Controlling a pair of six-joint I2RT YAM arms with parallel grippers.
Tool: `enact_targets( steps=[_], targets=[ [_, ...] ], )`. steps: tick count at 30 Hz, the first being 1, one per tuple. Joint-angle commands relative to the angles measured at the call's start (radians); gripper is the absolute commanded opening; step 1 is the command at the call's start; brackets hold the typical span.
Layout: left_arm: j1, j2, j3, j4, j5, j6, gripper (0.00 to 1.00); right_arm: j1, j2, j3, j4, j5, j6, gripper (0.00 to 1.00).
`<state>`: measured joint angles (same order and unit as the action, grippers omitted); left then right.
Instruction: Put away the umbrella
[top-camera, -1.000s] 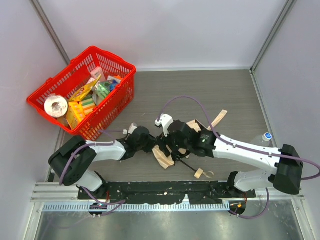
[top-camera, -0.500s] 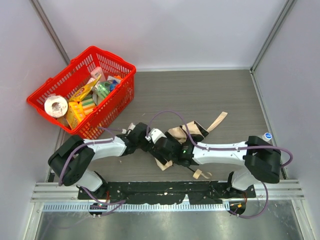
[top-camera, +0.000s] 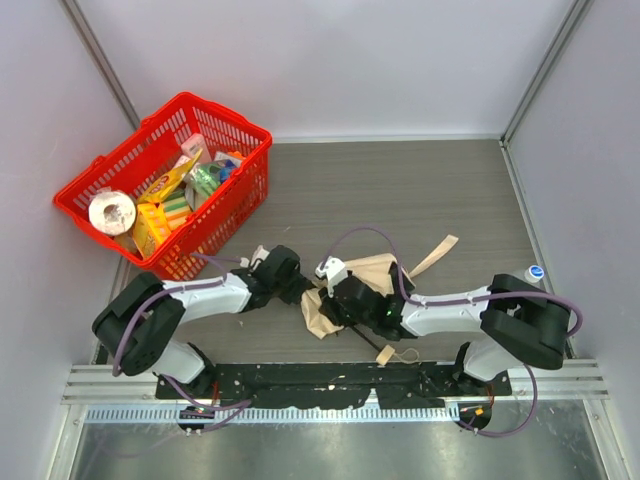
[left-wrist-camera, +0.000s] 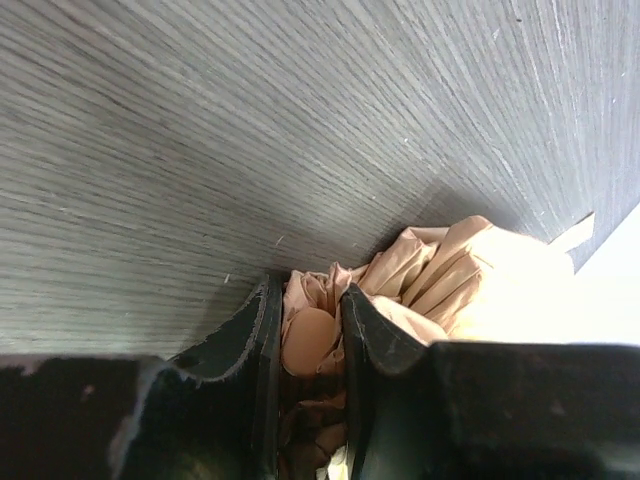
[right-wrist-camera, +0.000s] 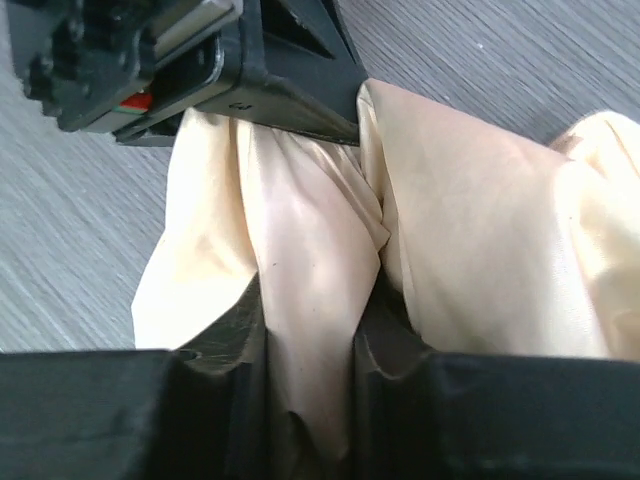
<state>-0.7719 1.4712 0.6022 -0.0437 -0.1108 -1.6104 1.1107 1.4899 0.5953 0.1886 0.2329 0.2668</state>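
Note:
The beige umbrella (top-camera: 372, 270) lies crumpled on the grey table between the two arms. Its black shaft (top-camera: 372, 340) and small tan handle (top-camera: 405, 352) point toward the near edge. My left gripper (top-camera: 304, 290) is shut on a bunch of the fabric (left-wrist-camera: 312, 335) at the umbrella's left end; in the left wrist view the gripper (left-wrist-camera: 308, 300) has cloth packed between its jaws. My right gripper (top-camera: 330, 306) sits right beside it, shut on a fold of the pale fabric (right-wrist-camera: 305, 250). The right wrist view shows that gripper (right-wrist-camera: 308, 335) with the left gripper's body (right-wrist-camera: 240, 70) just above.
A red basket (top-camera: 238, 135) holding groceries and a paper roll stands at the back left. A loose beige strap (top-camera: 438, 250) trails off to the right. A bottle with a blue cap (top-camera: 533, 272) stands by the right wall. The black base rail (top-camera: 320, 385) runs along the near edge.
My right gripper came down, then shut on the umbrella's fabric beside the left gripper. The fabric bunched up leftward. The left gripper kept its grip.

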Motion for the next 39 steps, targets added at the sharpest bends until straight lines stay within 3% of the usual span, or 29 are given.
enact_targets(
  steps=[1, 2, 4, 8, 10, 12, 13, 18, 22, 29, 32, 36, 39],
  targets=[
    [0.019, -0.058, -0.033, -0.081, -0.032, 0.024, 0.0, -0.025, 0.043, -0.146, 0.179, -0.044, 0.115, 0.09],
    [0.029, -0.064, -0.041, -0.07, -0.026, 0.038, 0.0, -0.029, 0.049, -0.156, 0.204, -0.047, 0.115, 0.01],
    [0.071, -0.086, -0.079, 0.009, 0.008, 0.072, 0.02, -0.057, 0.062, -0.204, 0.316, -0.153, 0.112, 0.01],
    [0.137, -0.155, -0.165, 0.122, 0.062, 0.112, 0.62, -0.159, 0.112, -0.249, 0.515, -0.344, 0.132, 0.01],
    [0.152, -0.213, -0.189, 0.12, 0.06, 0.148, 0.75, -0.199, 0.136, -0.246, 0.551, -0.421, 0.144, 0.01],
    [0.16, -0.285, -0.206, 0.104, 0.054, 0.194, 0.96, -0.227, 0.161, -0.239, 0.574, -0.48, 0.149, 0.01],
    [0.166, -0.323, -0.206, 0.088, 0.048, 0.22, 1.0, -0.233, 0.173, -0.232, 0.571, -0.495, 0.149, 0.01],
    [0.166, -0.481, -0.209, 0.005, 0.08, 0.302, 1.0, -0.314, 0.201, -0.215, 0.568, -0.644, 0.195, 0.01],
    [0.166, -0.511, -0.239, 0.037, 0.167, 0.285, 1.0, -0.362, 0.204, -0.21, 0.545, -0.727, 0.225, 0.01],
    [0.103, -0.353, -0.213, 0.214, 0.197, 0.267, 1.0, -0.39, 0.225, -0.204, 0.584, -0.785, 0.256, 0.01],
    [0.062, -0.267, -0.19, 0.267, 0.14, 0.27, 1.0, -0.391, 0.231, -0.201, 0.624, -0.805, 0.273, 0.01],
    [0.056, -0.166, -0.225, 0.445, 0.128, 0.201, 0.99, -0.393, 0.224, -0.201, 0.652, -0.845, 0.29, 0.01],
    [0.048, -0.091, -0.219, 0.525, 0.085, 0.199, 0.91, -0.391, 0.227, -0.201, 0.663, -0.865, 0.287, 0.01]
  ],
)
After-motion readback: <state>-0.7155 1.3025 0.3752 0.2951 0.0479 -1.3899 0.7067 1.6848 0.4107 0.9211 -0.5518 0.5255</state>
